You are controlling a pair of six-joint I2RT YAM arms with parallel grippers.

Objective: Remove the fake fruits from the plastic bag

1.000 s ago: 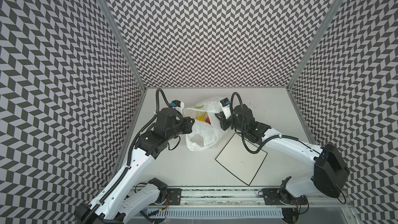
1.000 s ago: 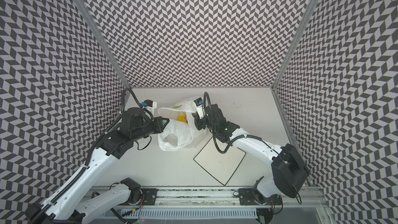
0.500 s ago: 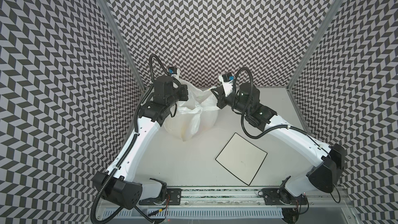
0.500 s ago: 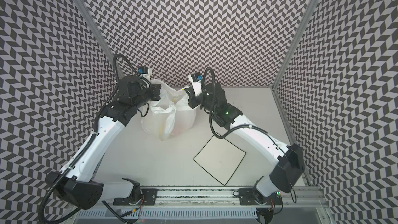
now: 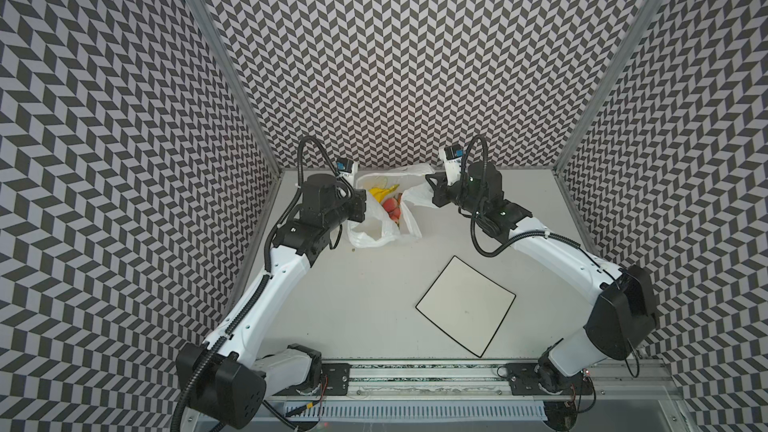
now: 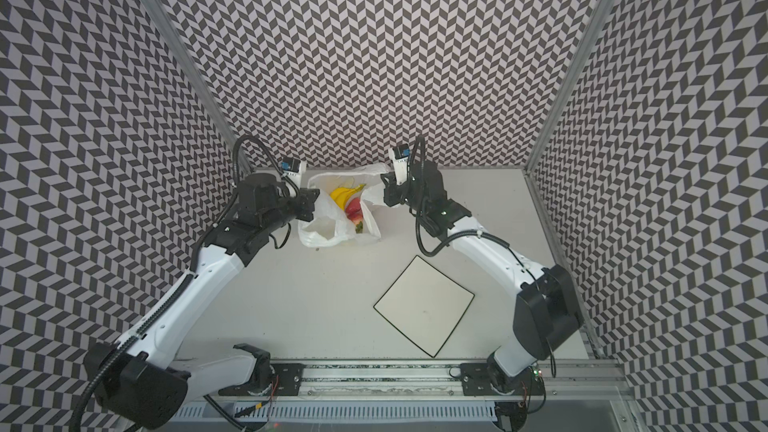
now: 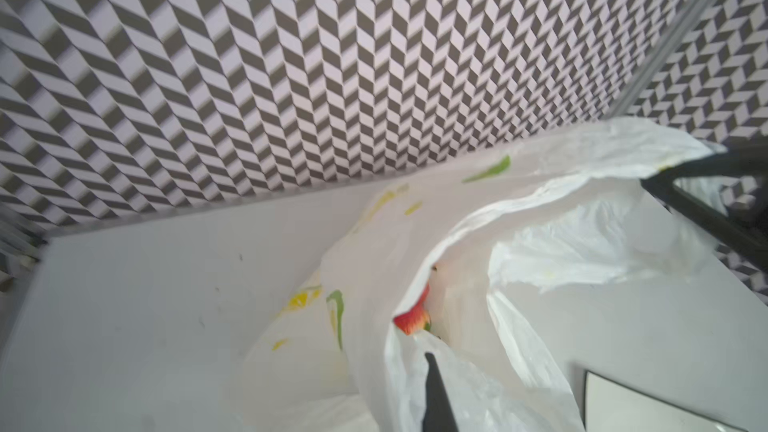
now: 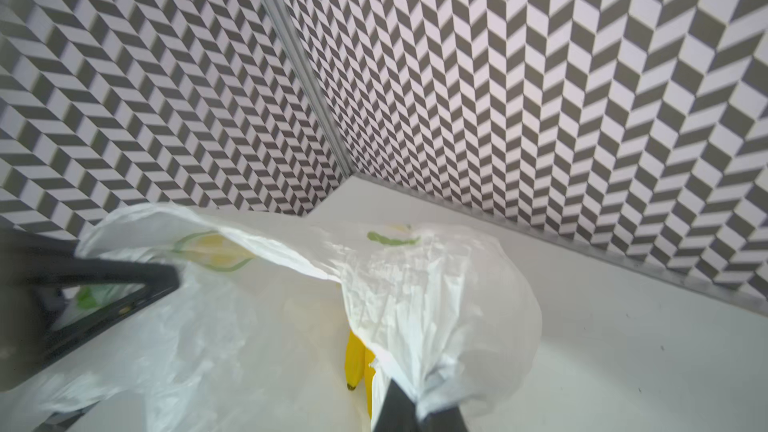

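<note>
Plastic bag (image 5: 376, 234) w/ bananas (image 5: 380, 192), strawberries (image 5: 390, 205) inside, back of table (image 5: 374, 317); plate (image 5: 465, 305) nearer

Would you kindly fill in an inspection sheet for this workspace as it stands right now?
Surface: white table, a few small dark specks.
Job's things: plastic bag near the back wall, mouth held open; bananas and strawberries lie inside it.
Clutter: square white plate with black rim, nothing on it, apart from the bag.
Grippers: left gripper shut on the bag's left edge; right gripper shut on a bunched piece of the bag's right edge.
Cables: black cables run along both arms and loop above the wrists; none touches the bag.
Surroundings: chevron-patterned walls on three sides.
</note>
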